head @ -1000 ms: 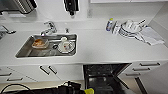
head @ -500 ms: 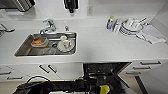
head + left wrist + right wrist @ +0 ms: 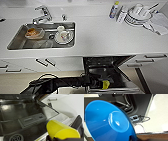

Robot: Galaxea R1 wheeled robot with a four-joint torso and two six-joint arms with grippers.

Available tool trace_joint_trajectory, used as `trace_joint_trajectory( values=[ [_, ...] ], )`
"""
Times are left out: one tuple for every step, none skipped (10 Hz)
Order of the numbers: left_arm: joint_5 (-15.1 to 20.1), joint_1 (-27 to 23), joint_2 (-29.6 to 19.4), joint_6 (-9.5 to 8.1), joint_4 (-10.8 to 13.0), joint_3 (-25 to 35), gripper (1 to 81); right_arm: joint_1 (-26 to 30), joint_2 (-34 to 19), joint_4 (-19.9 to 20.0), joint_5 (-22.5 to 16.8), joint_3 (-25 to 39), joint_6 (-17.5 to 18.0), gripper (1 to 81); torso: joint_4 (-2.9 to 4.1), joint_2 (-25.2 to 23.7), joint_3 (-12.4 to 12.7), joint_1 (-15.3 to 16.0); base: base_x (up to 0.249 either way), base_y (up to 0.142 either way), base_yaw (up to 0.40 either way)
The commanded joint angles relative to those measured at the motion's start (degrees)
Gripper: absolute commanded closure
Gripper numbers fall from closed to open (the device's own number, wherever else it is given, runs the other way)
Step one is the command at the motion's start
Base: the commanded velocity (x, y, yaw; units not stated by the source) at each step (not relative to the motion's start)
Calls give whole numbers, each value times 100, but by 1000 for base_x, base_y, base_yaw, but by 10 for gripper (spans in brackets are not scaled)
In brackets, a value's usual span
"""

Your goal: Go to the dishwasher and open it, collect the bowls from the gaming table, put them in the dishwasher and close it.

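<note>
White counter (image 3: pixel 100 37) — open dishwasher (image 3: pixel 107 67) below

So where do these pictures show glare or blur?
Head view: the white worktop is washed out bright, and the dishes by the wall look soft. Left wrist view: pale reflections lie on the open dishwasher door; the yellow bowl is blurred. Right wrist view: highlights shine on the blue bowl.

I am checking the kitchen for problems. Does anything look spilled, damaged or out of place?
Nothing stands out. The dishwasher is open, dishes sit in the sink, and more are stacked on the counter.
</note>
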Motion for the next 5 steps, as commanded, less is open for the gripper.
trace_joint_trajectory(
  values=[
    [119, -868, 319, 11, -76, -128, 811, -206, -43, -190, -313, 136, -23, 811, -2, 0, 9, 0, 0, 0, 0],
    [119, -1052, 389, 11, -119, -180, 811, -206, -43, -190, -313, 127, -23, 811, -2, 2, -99, 2, 0, 0, 0],
    [119, -1220, 460, 3, -129, -207, 811, -206, -43, -190, -313, 127, -23, 811, 0, 2, -138, 2, 0, 0, 0],
    [119, -1352, 539, -6, -137, -242, 811, -206, -43, -190, -313, 127, -23, 811, 0, 5, -162, 2, 0, 0, 0],
    [119, -1448, 653, -15, -137, -373, 811, -206, -43, -190, -313, 136, -23, 811, 0, 5, -162, 5, 0, 0, 0]
  ],
)
